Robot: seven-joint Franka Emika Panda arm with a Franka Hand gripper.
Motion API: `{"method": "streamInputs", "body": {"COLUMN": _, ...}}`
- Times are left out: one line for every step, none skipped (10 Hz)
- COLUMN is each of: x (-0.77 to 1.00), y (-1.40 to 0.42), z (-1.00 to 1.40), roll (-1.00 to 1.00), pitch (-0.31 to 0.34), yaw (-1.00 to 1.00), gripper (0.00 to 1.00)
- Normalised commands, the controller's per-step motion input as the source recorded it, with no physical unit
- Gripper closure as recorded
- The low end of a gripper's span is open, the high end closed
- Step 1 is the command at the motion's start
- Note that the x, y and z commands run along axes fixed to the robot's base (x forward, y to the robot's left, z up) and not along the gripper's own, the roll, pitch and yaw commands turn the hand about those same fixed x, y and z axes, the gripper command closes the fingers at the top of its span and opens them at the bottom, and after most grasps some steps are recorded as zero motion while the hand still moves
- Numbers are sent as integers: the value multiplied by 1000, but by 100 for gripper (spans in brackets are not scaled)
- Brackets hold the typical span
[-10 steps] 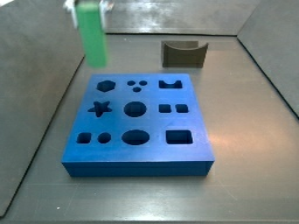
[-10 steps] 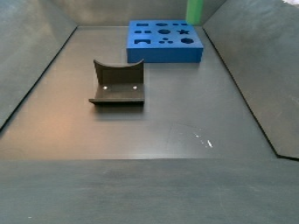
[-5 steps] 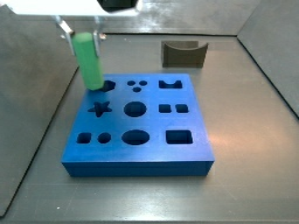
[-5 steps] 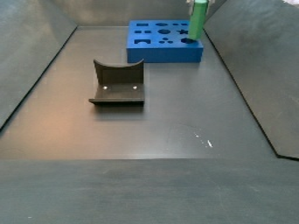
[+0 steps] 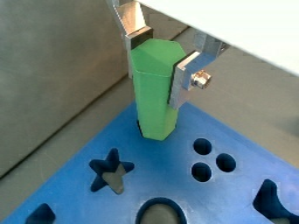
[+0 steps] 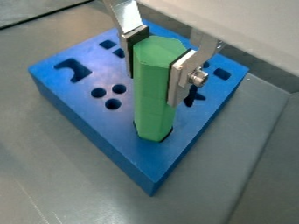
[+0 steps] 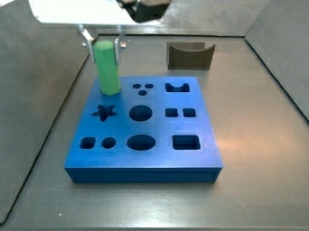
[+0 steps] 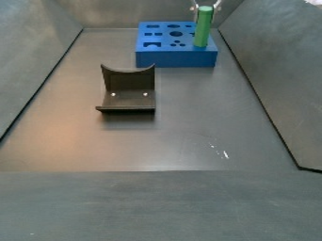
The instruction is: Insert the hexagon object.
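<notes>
Wrist views, gripper clasping upright green hexagon object, blue board

I get even, fairly dim light in both side views, with the dark floor carrying a soft sheen and one small white glint toward the camera from the dark grey curved block. The back wall behind the blue board shows pale, smeared reflections. All frames are coarse and soft, edges slightly fuzzy. In both wrist views the gripper sits above that board, its silver fingers catching bright highlights; the green peg between them reads one face lighter, one darker. The top corner past the gripper is blown out white.
</notes>
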Motion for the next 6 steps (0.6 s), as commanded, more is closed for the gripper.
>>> {"method": "streamInputs", "body": {"x": 0, "y": 0, "z": -803, "roll": 11, "pitch": -221, "yaw": 0, "gripper": 100}}
{"method": "streamInputs", "body": {"x": 0, "y": 0, "z": -709, "roll": 6, "pitch": -270, "yaw": 0, "gripper": 100}}
{"method": "streamInputs", "body": {"x": 0, "y": -66, "z": -603, "roll": 13, "pitch": -326, "yaw": 0, "gripper": 100}}
{"method": "streamInputs", "body": {"x": -51, "y": -86, "z": -520, "roll": 30, "pitch": -369, "yaw": 0, "gripper": 100}}
{"method": "streamInputs", "body": {"x": 6, "y": -54, "z": -594, "roll": 0, "pitch": -303, "yaw": 0, "gripper": 100}}
{"method": "streamInputs", "body": {"x": 111, "y": -109, "z": -169, "roll": 26, "pitch": -3, "yaw": 0, "gripper": 100}}
